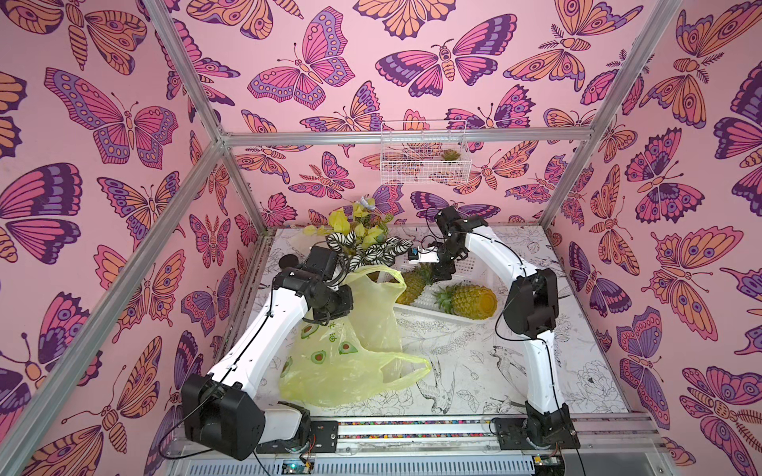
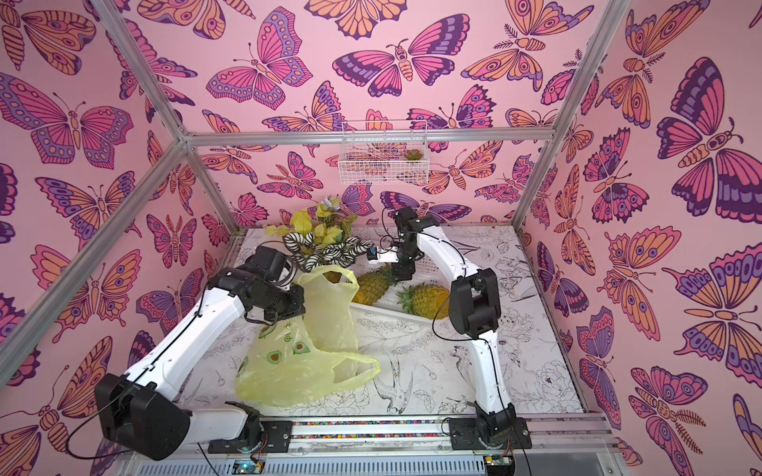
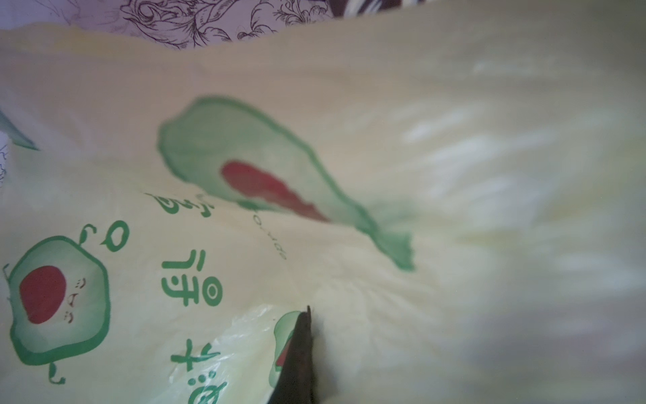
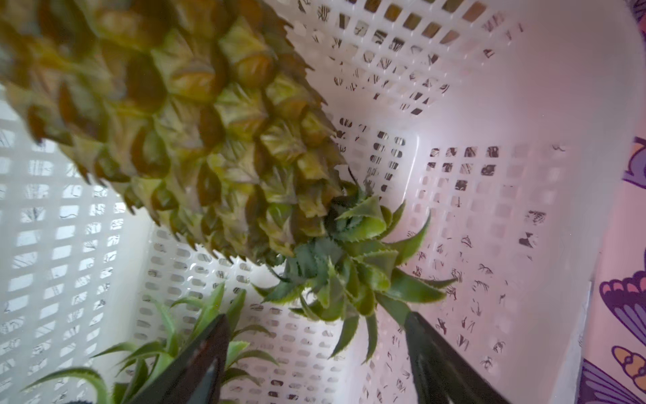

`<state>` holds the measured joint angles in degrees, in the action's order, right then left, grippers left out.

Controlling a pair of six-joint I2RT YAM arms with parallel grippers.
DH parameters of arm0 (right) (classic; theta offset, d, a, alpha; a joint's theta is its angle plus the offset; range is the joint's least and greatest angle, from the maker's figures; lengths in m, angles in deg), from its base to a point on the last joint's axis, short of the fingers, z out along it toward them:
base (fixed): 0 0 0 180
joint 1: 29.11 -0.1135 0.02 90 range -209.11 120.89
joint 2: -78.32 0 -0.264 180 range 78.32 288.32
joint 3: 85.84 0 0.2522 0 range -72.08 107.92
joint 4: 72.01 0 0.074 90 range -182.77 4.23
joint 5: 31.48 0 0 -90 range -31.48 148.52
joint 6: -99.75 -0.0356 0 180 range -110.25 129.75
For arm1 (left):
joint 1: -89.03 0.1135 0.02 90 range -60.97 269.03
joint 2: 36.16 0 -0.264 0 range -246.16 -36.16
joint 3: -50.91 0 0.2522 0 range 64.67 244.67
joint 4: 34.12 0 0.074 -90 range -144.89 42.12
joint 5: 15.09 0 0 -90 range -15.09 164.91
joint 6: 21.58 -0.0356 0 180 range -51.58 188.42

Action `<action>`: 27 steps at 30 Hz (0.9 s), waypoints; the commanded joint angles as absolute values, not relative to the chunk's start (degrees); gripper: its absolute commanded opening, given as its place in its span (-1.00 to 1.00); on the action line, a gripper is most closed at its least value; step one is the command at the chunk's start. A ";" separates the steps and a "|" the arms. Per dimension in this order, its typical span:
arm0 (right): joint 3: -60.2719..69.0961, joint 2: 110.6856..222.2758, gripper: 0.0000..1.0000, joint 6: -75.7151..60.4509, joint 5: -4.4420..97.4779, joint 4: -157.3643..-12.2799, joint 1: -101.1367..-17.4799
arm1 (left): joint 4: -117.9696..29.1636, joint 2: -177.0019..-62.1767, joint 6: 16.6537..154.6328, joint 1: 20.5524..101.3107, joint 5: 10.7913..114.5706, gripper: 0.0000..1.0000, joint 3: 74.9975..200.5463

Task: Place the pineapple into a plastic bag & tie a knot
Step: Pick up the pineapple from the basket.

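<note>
The yellow-green plastic bag [image 1: 350,362] [image 2: 305,371] with avocado prints lies crumpled at the left of the table, and one part of it is pulled up. My left gripper [image 3: 309,314] is shut on the bag's film [image 3: 349,140]; in both top views its wrist hides the fingers. One handle loop [image 1: 381,274] stands open, and no knot is tied yet. Two pineapples [image 1: 414,284] [image 1: 474,301] lie in a white basket. My right gripper [image 4: 316,316] [image 1: 441,274] hangs open just off the leafy crown [image 4: 349,266] of the left pineapple [image 4: 195,122] and holds nothing.
The white perforated basket [image 1: 466,263] [image 4: 489,105] sits at the back right of the table. A fake plant [image 1: 363,243] with striped and yellow leaves stands at the back, behind the bag. A wire basket [image 1: 424,156] hangs on the back wall. Pink walls enclose three sides.
</note>
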<state>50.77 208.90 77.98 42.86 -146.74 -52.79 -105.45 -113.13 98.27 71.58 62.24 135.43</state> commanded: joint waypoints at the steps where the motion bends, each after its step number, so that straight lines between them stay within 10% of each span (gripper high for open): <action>1: 53.38 211.94 0.63 80.42 42.53 -149.69 -54.04 | -107.64 -113.87 98.48 72.21 61.30 -1.00 137.00; 17: 57.91 223.38 0.45 81.19 48.11 -149.87 -54.86 | -109.63 -116.23 98.36 72.70 60.06 -1.00 139.15; 27: 56.52 219.86 -0.58 81.88 46.13 -151.06 -54.79 | -110.20 -114.86 97.79 73.12 61.09 -1.00 139.68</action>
<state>57.92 220.16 83.29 46.97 -147.31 -54.27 -108.16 -115.86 98.27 72.61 60.80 138.71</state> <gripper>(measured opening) 0.267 0.040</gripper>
